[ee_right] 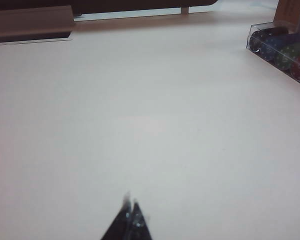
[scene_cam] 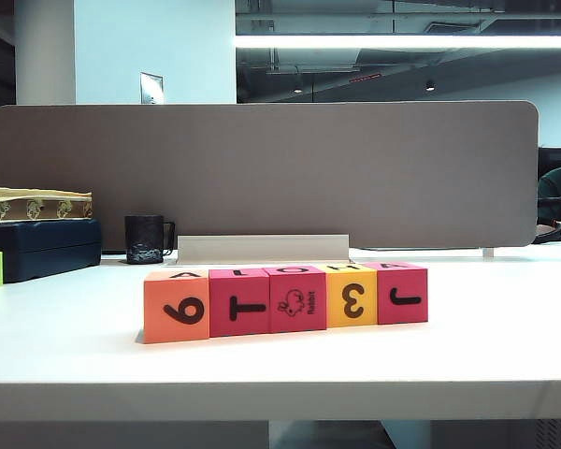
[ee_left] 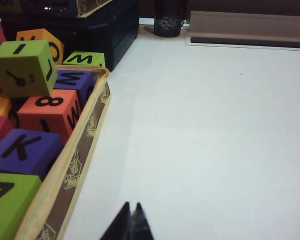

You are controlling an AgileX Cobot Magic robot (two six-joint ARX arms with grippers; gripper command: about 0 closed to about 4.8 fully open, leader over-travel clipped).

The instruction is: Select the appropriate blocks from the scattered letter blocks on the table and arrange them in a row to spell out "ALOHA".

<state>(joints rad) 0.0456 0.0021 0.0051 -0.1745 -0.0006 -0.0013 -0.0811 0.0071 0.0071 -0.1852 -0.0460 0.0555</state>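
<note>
Five foam cubes stand in a tight row near the front edge of the white counter (scene_cam: 65,346), faces touching: orange block (scene_cam: 176,307) with a 6, pink-red T block (scene_cam: 239,302), pink-red rabbit block (scene_cam: 297,299), yellow block (scene_cam: 352,296) with a 3, pink-red J block (scene_cam: 402,294). Their tops appear to read A-L-O-H-A, so the word looks spelled. Matte foam like this should be light, soft and easy to grip; the surest hold is across two opposite flat sides, squeezed gently so the cube does not dent or twist. Both arms hang over bare counter away from the row, the left gripper (ee_left: 131,216) with fingers pressed together beside a tray of spare blocks (ee_left: 82,145), the right gripper (ee_right: 131,212) likewise closed and empty. Behind stand a dark mug (scene_cam: 146,239) and the grey-brown divider panel (scene_cam: 262,173).
</note>
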